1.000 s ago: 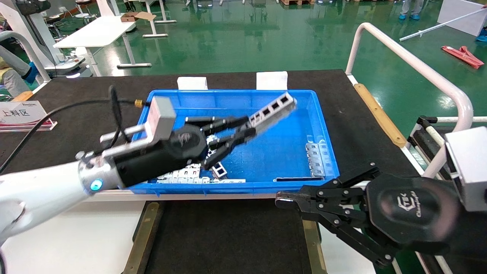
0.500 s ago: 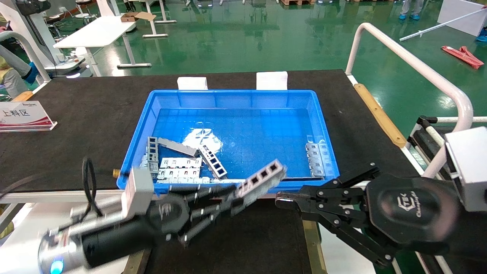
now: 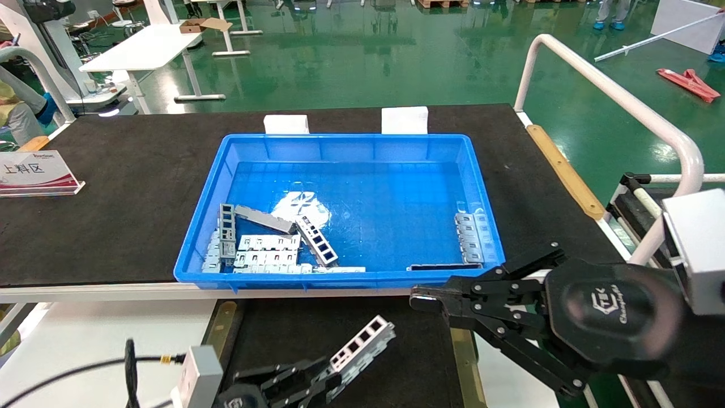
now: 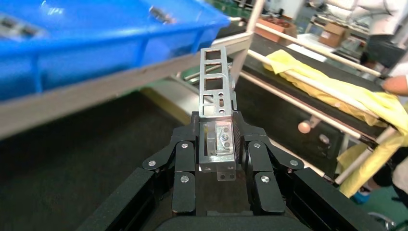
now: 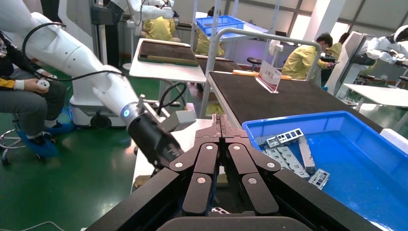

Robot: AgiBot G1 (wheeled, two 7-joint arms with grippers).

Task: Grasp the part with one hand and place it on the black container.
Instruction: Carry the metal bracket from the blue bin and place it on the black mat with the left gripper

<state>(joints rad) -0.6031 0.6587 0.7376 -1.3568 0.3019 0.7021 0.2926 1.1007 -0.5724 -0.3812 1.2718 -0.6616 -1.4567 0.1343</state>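
My left gripper (image 3: 325, 377) is at the near left, low over the black container (image 3: 419, 368), and is shut on the part (image 3: 362, 344), a silver ladder-like channel bar that sticks out from the fingers toward the right. In the left wrist view the part (image 4: 215, 91) is clamped between both fingers (image 4: 185, 159) of the left gripper (image 4: 217, 139). I cannot tell whether the part touches the felt. My right gripper (image 3: 422, 297) is parked at the near right, fingers pressed together and empty; it shows shut in the right wrist view (image 5: 220, 126).
The blue bin (image 3: 351, 146) stands behind the black container on the black table, with several more metal parts at its near left (image 3: 266, 249) and near right (image 3: 473, 238). A white rail (image 3: 617, 96) runs along the right. A sign (image 3: 34, 170) stands far left.
My left gripper has carried the part out of the blue bin, toward me and downward, to a place low over the black container. The right arm has not moved.
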